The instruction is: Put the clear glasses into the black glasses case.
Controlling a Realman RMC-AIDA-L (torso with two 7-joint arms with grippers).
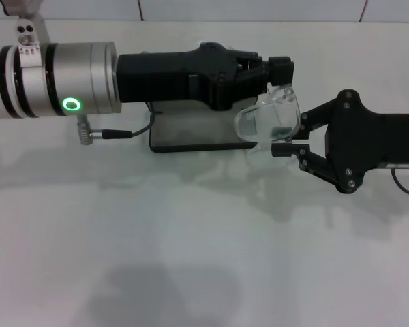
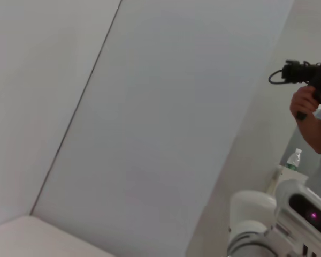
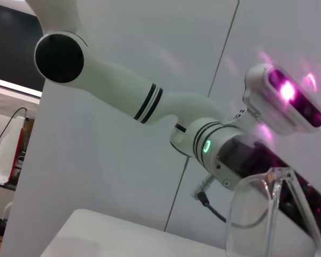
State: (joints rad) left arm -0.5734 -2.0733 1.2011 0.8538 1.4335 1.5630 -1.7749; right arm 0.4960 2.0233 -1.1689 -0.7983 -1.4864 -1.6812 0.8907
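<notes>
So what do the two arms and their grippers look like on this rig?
The left arm has a white link, black bands, a silver cylindrical wrist with a glowing green ring light and a thin black cable plugged in beneath. Its left gripper is a blocky matte black unit. The right gripper is black too, with angular linkage fingers joined by visible silver screws.

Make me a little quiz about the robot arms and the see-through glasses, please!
1. True or false: the clear glasses already lie flat inside the black glasses case.
2. Which is touching the glasses: A) only the left gripper, B) only the right gripper, C) both?
3. Is the case open or closed?

Key:
1. False; they are held up between the two grippers at the case's right end.
2. C, as far as the head view shows.
3. Open; its grey lining shows.
</notes>
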